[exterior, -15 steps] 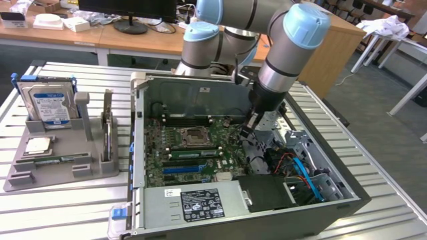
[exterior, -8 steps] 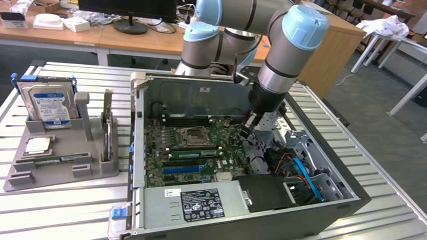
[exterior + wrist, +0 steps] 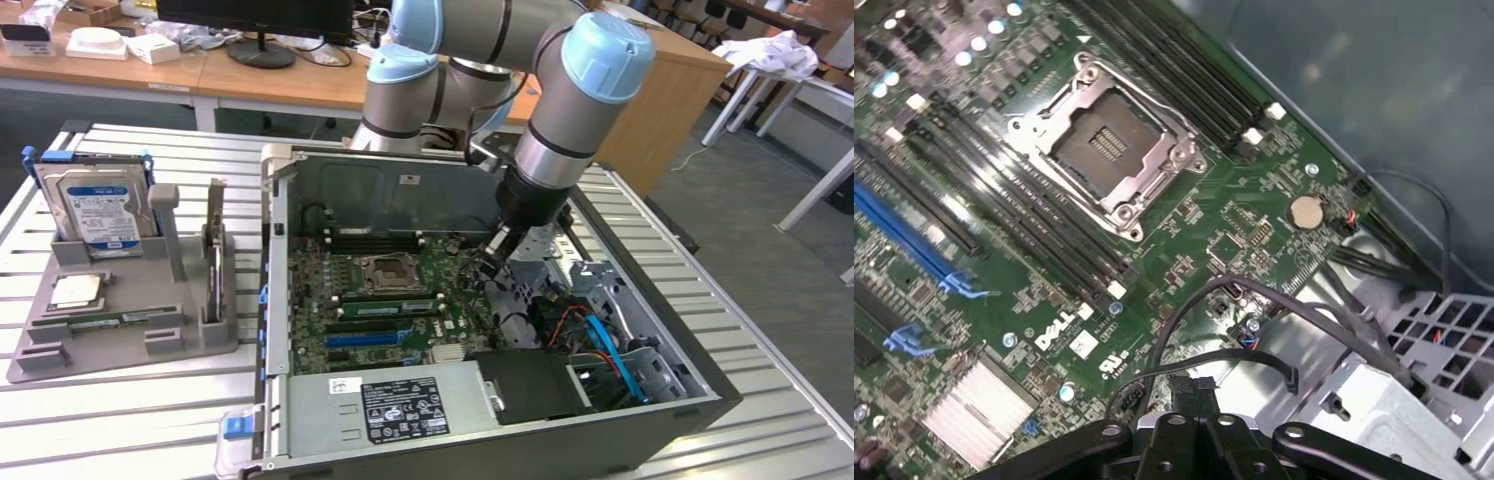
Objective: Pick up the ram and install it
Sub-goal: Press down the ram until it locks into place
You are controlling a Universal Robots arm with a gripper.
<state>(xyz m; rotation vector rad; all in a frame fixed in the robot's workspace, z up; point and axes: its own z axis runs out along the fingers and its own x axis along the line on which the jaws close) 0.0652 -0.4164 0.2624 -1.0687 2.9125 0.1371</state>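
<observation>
arm: my arm (image 3: 554,150) reaches down from the back of the table into the open computer case (image 3: 694,400).
gripper: my gripper (image 3: 491,262) is inside the case, low over the motherboard (image 3: 340,275), on the side toward the exterior view's right of the processor socket (image 3: 390,270). Fingers pressed together, nothing between them. Wrist view gives the black gripper body (image 3: 1189,440) at the frame edge, above a loop of black cables (image 3: 1254,325).
ram: one ram stick (image 3: 387,306) is seated in a slot on the board, just in front of the socket, lying across the board. A second stick (image 3: 100,321) lies flat in the grey holder tray (image 3: 120,350) at the exterior view's left, well apart from my gripper.
ram vs gripper: not touching either stick; the seated one is the nearer.
socket: open and bare in the wrist view, metal frame (image 3: 1109,145) around it, long black memory slots (image 3: 1024,205) running on both sides.
board details: round coin cell (image 3: 1307,210), blue expansion slot (image 3: 909,240), finned silver heatsink (image 3: 979,410).
tray contents: hard drive (image 3: 96,215) with blue-white label standing upright at the back, square silvery processor chip (image 3: 76,291) lying flat ahead of it.
case front: power supply (image 3: 387,405) with its label facing up, blue cable (image 3: 607,350) beside it.
table: slatted metal table (image 3: 134,430) under case and tray.
</observation>
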